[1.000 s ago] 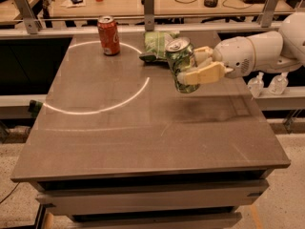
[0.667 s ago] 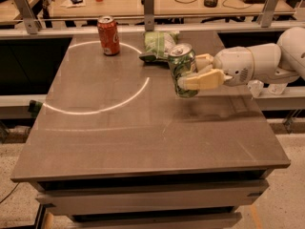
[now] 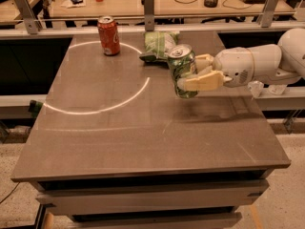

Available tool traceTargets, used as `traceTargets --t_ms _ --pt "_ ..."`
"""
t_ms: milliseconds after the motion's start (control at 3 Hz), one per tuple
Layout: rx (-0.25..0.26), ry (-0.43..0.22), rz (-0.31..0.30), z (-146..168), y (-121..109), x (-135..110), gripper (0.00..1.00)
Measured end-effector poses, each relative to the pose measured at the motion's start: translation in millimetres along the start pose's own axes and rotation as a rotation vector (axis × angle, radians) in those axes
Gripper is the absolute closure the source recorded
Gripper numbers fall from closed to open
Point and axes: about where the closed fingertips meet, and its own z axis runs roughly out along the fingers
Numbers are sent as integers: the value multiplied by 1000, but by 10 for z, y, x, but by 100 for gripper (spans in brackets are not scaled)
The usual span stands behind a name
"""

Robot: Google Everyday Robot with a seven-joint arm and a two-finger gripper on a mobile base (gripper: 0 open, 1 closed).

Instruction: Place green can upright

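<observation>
The green can (image 3: 181, 68) has a silver top and pale label patches. It is held nearly upright, tilted slightly, over the right middle of the grey table (image 3: 119, 128). My gripper (image 3: 190, 73) comes in from the right on a white arm and is shut on the green can, one cream finger (image 3: 202, 82) across its front, the other behind it. The can's base is at or just above the tabletop; I cannot tell if it touches.
A red-orange soda can (image 3: 108, 36) stands upright at the back left. A flat green snack bag (image 3: 158, 44) lies at the back, just behind the green can. A bright ring of light curves across the table. Desks and rails stand beyond the far edge.
My gripper with the green can has shifted slightly and lowered toward the tabletop, and the can is a little more upright. The other objects have not moved.
</observation>
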Motion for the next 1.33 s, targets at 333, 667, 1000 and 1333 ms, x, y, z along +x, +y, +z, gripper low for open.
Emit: traceTargets --t_ms 333,667,1000,1333 --pt "25 -19 -57 -22 23 14 100" --pt "70 -61 -72 -88 62 110 100" --pt "122 -101 -50 -168 127 281 100" --pt "150 -111 -23 -245 209 448 100"
